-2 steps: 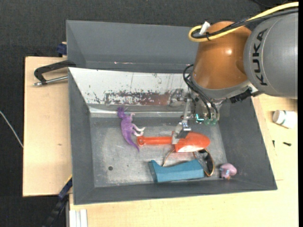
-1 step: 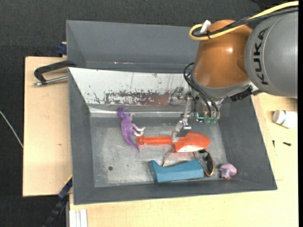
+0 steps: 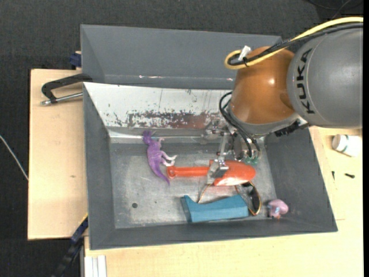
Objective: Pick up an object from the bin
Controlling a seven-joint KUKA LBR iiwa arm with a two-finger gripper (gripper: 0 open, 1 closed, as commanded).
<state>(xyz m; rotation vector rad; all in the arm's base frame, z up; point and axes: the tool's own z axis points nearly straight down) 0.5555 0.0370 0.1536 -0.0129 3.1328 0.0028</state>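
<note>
Hanging down from the big grey arm (image 3: 337,74) and its round orange cover (image 3: 262,88), the hand (image 3: 221,165) is low inside the grey bin (image 3: 98,178), a bit right of the middle. It sits right on top of a long orange toy tool (image 3: 190,171). That tool lies flat on the bin floor. Its thin handle points left and its fat, red-orange end points right. The hand is over the spot where the handle meets the fat end, and it looks like it touches the tool there. It is too hard to see if the hand is open or closed, so that cannot be told. A purple toy dinosaur (image 3: 155,157) lies just left of the tool, and the tip of the handle is right beside it. A blue block (image 3: 214,209) lies near the front wall, just below the tool. A black loop (image 3: 252,196) sits at the right end of the blue block. A small pink thing (image 3: 277,208) lies in the front right corner, close to the loop.
</note>
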